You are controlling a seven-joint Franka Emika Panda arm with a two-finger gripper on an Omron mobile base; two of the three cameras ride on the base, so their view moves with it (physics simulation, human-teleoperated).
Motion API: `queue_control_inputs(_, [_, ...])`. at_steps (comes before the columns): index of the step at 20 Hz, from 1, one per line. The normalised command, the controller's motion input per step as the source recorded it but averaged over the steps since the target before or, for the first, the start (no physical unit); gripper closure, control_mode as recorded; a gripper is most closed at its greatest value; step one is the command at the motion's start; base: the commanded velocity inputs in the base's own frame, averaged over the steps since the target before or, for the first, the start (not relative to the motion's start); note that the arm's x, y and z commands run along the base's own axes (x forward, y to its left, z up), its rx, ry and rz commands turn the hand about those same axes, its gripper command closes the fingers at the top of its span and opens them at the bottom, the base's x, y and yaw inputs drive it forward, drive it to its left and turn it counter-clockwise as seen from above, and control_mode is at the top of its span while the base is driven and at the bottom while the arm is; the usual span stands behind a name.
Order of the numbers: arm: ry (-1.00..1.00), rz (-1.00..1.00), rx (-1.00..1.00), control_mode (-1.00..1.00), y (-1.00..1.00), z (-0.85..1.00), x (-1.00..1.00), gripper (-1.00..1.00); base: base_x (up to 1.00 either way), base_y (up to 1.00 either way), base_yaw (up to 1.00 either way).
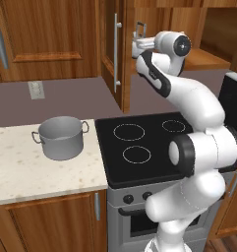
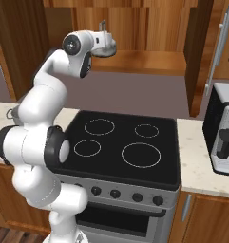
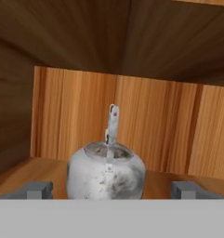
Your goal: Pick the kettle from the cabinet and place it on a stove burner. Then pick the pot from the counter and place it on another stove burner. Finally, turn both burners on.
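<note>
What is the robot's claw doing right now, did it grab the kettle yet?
Gripper: open, holding nothing; its fingertips stand wide on either side of the kettle on the cabinet shelf.

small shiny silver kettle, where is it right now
The small shiny silver kettle stands on the wooden cabinet shelf, centred in the hand view between the open gripper fingertips.

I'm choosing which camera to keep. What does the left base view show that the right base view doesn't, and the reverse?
Left base view: the pot standing whole on the counter, a wall outlet and the cabinet door's bar handle. Right base view: the kettle on the cabinet shelf beside the hand, and a coffee machine right of the stove. Both: the stove with its bare burners, and the arm reaching up into the cabinet.
</note>
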Motion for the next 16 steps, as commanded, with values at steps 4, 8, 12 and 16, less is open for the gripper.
queue_control_inputs(4, [0.0, 0.0, 0.0, -1.0, 0.0, 0.01, 0.22, -1.0, 0.0, 0.0, 0.0])
queue_control_inputs(8, [0.0, 0.0, 0.07, -1.0, -0.02, 0.04, 0.37, -1.0, 0.0, 0.0, 0.0])
queue_control_inputs(12, [0.0, 0.0, 0.05, -1.0, -0.01, 0.09, 0.34, -1.0, 0.0, 0.0, 0.0])
queue_control_inputs(16, [0.0, 0.0, 0.03, -1.0, -0.01, 0.04, 0.3, -1.0, 0.0, 0.0, 0.0])
